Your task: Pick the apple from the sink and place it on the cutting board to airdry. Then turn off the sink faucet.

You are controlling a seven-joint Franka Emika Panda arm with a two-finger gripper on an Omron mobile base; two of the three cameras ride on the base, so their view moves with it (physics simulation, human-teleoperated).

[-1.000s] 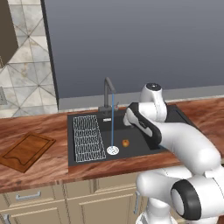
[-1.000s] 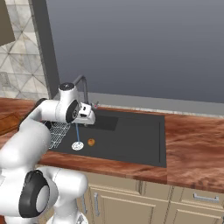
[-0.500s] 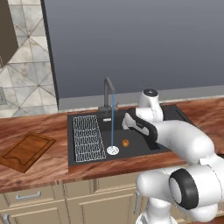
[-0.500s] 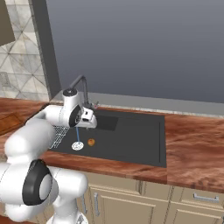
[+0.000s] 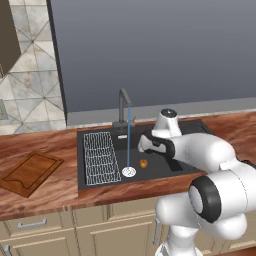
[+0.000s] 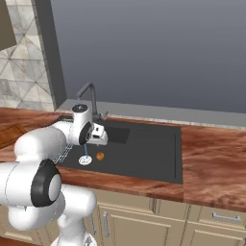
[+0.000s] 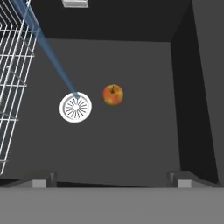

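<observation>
**Kitchen Setting Around the Work Area**

A large flat grey-blue wall panel [image 5: 150, 50] is seen behind the counter, bordered at its foot by a pale speckled ledge [image 5: 90, 117]. To the left, the wall is covered in grey and beige tiles [image 5: 27, 75] cut in triangular patterns. A glossy reddish wood countertop [image 6: 216, 163] is laid across the width of the room. Beneath it, cream cabinet fronts [image 5: 100, 230] with slim metal handles [image 6: 225, 217] are fitted. Even, soft light is cast throughout.
</observation>
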